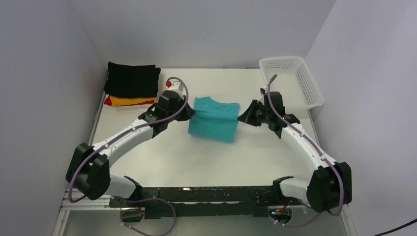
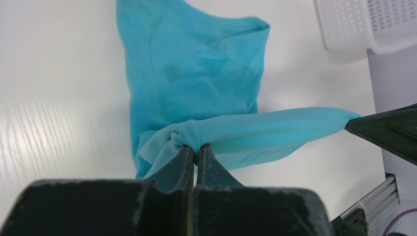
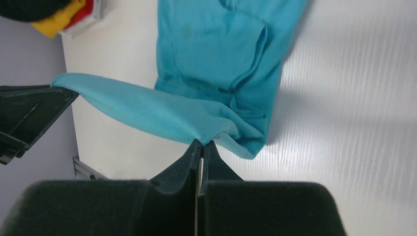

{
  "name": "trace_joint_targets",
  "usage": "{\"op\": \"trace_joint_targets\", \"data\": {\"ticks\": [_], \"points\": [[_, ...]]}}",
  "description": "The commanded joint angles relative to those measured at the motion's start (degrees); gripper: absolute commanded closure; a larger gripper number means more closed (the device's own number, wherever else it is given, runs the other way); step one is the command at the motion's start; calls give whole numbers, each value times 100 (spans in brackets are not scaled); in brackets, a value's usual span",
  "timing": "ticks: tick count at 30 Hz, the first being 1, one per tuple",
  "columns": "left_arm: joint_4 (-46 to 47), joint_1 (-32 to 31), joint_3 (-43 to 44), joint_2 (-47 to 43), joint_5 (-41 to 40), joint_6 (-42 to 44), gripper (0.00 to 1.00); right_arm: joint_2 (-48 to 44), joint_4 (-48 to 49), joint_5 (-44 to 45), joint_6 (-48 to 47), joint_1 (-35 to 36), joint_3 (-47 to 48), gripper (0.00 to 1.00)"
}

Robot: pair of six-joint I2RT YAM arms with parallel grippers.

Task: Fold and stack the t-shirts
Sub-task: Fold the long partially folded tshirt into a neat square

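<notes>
While both pairs of jaws are pinched fully together on cloth, the plain teal short-sleeved t-shirt of soft fabric (image 1: 214, 127) lies at the middle of the white bench (image 1: 162, 157), between the two arms. At the tip of the black-and-white left arm (image 1: 123, 137), the left jaws clamp a bunched bit of the shirt's left edge. On the matching right arm (image 1: 300, 140), the right jaws clamp its right edge.

Between the two grips a fold of the teal cloth is drawn taut into a straight ridge raised off the bench. The rest of the shirt lies beneath it, with the neckline toward the far side.

At the far left corner sits a stack of folded shirts: a black one (image 1: 132, 78) on top, a yellow-orange one (image 1: 130, 102) under it, and a red one (image 1: 107, 101) peeking out at the left. A white plastic mesh basket (image 1: 309, 84) stands at the far right, well apart from the teal shirt.
</notes>
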Motion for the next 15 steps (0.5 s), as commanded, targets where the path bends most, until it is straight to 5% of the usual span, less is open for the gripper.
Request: {"op": "trace_joint_targets", "data": {"ticks": [1, 15], "points": [[187, 212, 798, 384, -23, 400, 100, 394, 486, -146, -227, -292, 607, 100], [257, 721, 1984, 1810, 466, 725, 100, 1875, 728, -541, -390, -870, 1559, 100]]}}
